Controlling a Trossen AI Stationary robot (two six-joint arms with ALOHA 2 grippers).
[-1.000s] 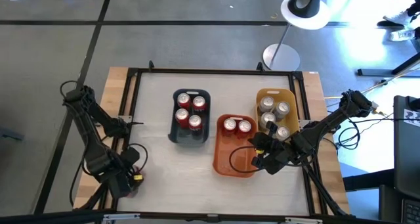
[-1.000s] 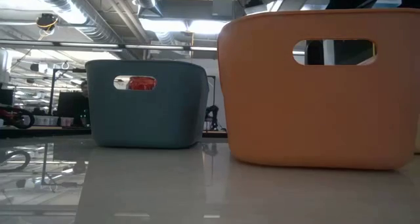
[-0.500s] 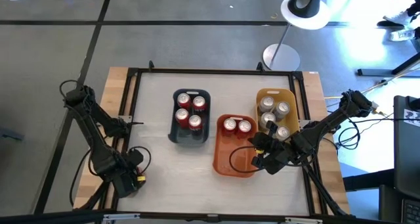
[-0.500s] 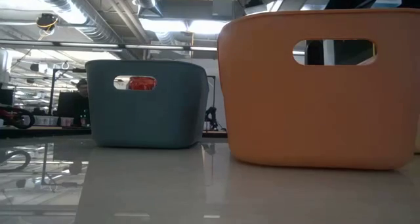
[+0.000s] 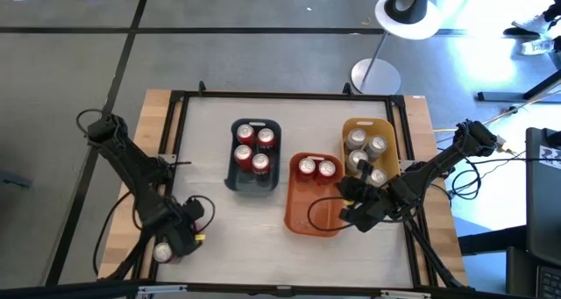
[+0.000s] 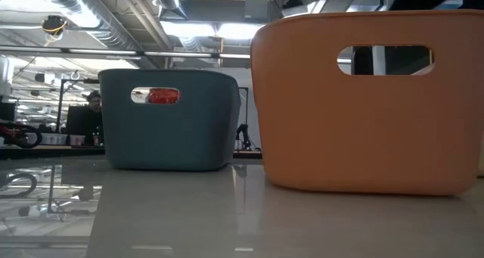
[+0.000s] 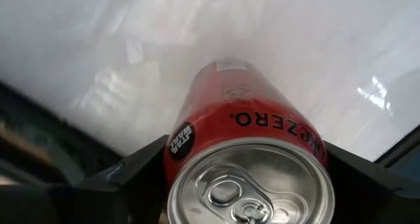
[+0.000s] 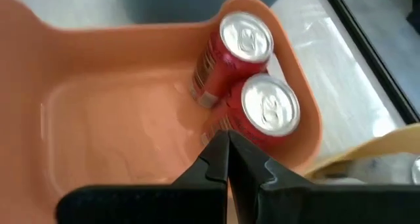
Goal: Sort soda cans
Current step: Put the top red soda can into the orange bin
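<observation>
Bench carries three bins. Orange bin sits under right tool, fingers pressed together, empty; two red cans just beyond its tips. Yellow bin beside it w/ silver cans. Dark blue bin w/ four red cans, well apart from both tools. Left tool, near bench's front-left corner, clamps a red Zero can.

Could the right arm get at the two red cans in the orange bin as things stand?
Probably yes. The right gripper, fingers shut, hangs over the open orange bin, right beside the two red cans. They stand upright with nothing above them. It would have to open first, and the two cans touch, leaving little room for a finger between.
</observation>
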